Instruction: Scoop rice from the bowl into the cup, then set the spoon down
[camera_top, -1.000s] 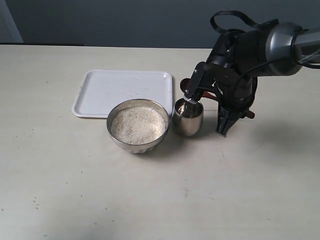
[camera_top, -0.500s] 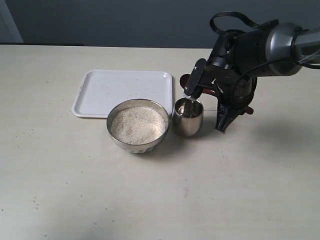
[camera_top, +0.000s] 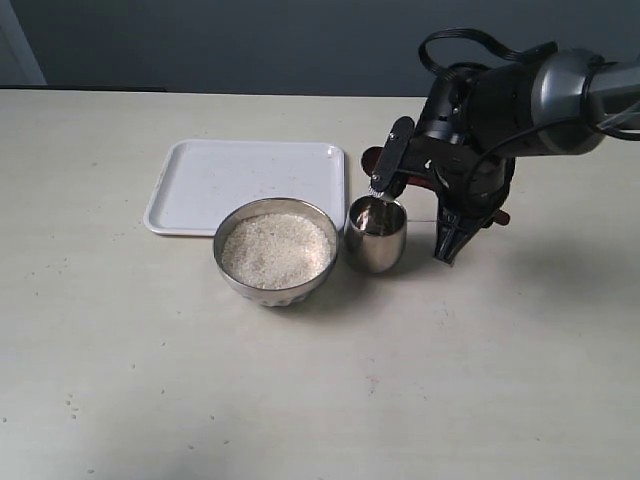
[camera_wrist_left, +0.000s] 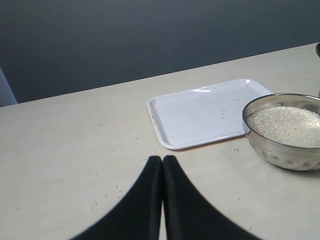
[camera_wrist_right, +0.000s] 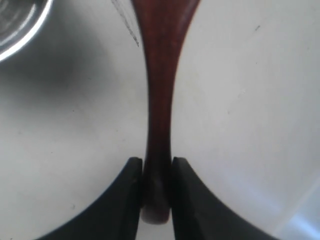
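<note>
Right now the right gripper (camera_wrist_right: 156, 172) has its jaws clamped on the very end of the slim handle of the spoon (camera_wrist_right: 159, 90), which is held over the table (camera_top: 300, 400) just beside the cup (camera_top: 376, 238), its scooping end mostly hidden behind the arm. The cup stands right up against the bowl (camera_top: 250, 288), which is full of rice (camera_top: 276, 248) and sits just in front of a white tray (camera_top: 240, 175). Over on the left, the left gripper (camera_wrist_left: 162, 165) hovers high above the table with its jaws pressed together on nothing
</note>
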